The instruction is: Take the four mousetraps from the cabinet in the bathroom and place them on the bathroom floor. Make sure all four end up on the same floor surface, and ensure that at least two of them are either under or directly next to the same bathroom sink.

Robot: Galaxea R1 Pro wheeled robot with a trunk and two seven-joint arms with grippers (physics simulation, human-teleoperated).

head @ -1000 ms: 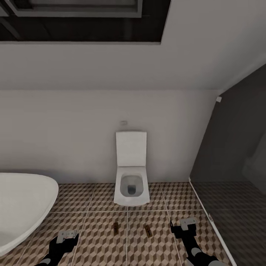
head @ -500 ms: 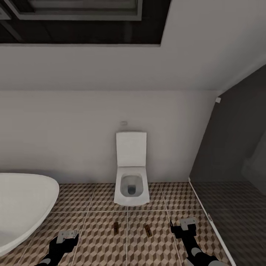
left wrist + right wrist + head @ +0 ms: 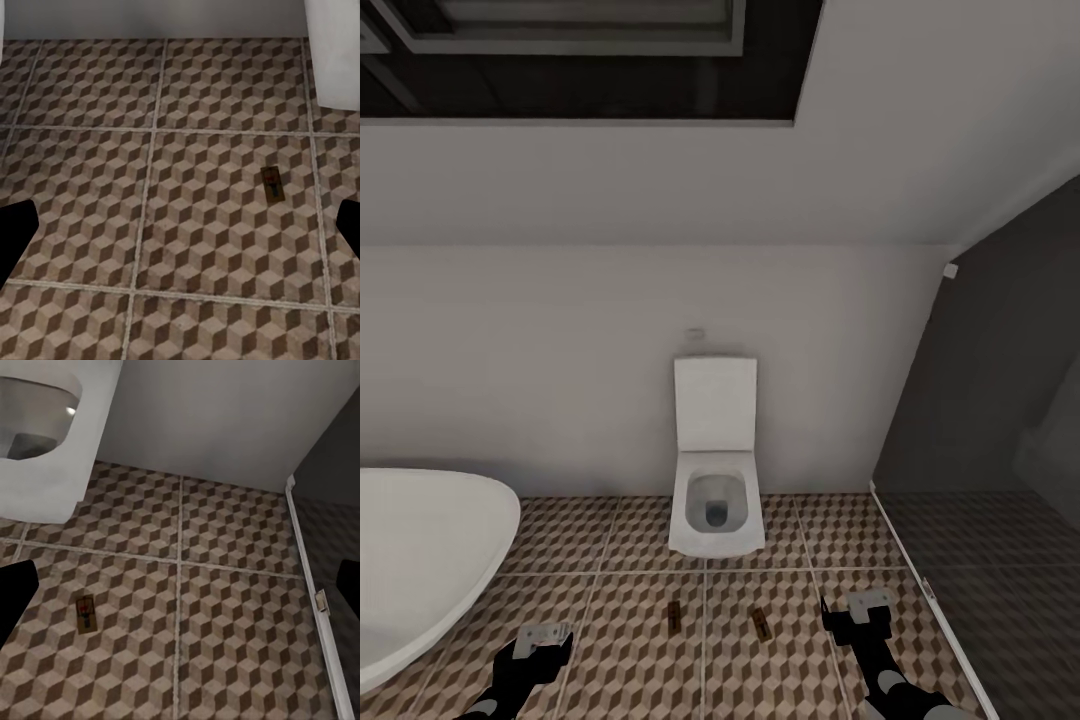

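Two mousetraps (image 3: pixel 675 615) (image 3: pixel 761 623) lie flat on the cube-patterned bathroom floor (image 3: pixel 610 620), just in front of the white toilet (image 3: pixel 716 500), one on each side of a grout line. The left gripper (image 3: pixel 547 637) and right gripper (image 3: pixel 867 610) hover low over the tiles, each apparently spread open and empty. The bathtub (image 3: pixel 420 560) stands at the left.

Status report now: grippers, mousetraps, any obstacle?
Left gripper open, empty; right gripper open, empty. Two mousetraps flat on the floor, before the toilet. Bathtub at left; no sink seen.
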